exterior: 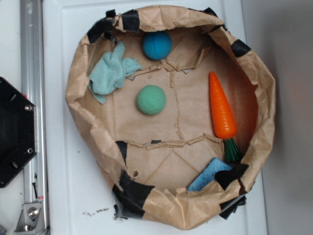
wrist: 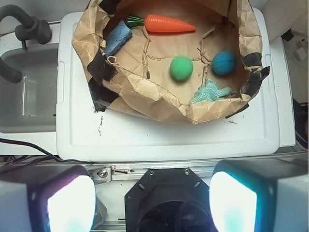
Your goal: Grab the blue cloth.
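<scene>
The blue cloth (exterior: 110, 72), a pale aqua rag with ragged edges, lies crumpled against the upper left wall of the brown paper basin (exterior: 78, 78). In the wrist view the blue cloth (wrist: 210, 92) sits at the basin's near right edge, partly hidden behind the paper rim. My gripper (wrist: 152, 205) is out of the exterior view. It hangs high and far back from the basin, over the black robot base, open wide with nothing between its glowing fingers (wrist: 70, 205).
Inside the basin lie a blue ball (exterior: 157, 45), a green ball (exterior: 151, 100), an orange toy carrot (exterior: 221, 107) and a brighter blue sponge piece (exterior: 208, 175). The basin stands on a white lid (wrist: 159, 133). A metal rail (exterior: 30, 98) and black base plate (exterior: 14, 132) are at left.
</scene>
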You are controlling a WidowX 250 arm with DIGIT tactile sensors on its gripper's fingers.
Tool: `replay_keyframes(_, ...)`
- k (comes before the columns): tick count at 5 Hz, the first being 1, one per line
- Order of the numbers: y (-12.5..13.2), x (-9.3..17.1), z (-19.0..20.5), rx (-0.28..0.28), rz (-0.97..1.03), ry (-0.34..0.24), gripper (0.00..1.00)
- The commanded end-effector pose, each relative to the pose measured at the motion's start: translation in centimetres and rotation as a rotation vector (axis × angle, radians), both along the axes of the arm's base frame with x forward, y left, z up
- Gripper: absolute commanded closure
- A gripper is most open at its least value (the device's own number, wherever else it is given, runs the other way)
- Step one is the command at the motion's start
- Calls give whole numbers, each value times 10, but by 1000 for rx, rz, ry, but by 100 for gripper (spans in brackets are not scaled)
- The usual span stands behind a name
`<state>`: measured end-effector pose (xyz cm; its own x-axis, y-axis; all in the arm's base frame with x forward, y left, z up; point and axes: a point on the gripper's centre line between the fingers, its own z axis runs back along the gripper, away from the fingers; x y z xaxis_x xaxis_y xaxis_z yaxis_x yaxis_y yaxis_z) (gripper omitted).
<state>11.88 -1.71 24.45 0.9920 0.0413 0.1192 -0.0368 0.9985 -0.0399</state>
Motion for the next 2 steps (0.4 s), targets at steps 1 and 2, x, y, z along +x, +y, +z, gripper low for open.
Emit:
replay_keyframes(1, 0, 0, 0, 0, 0, 0, 0)
replay_keyframes(2, 27, 42, -50, 260, 126, -237, 0)
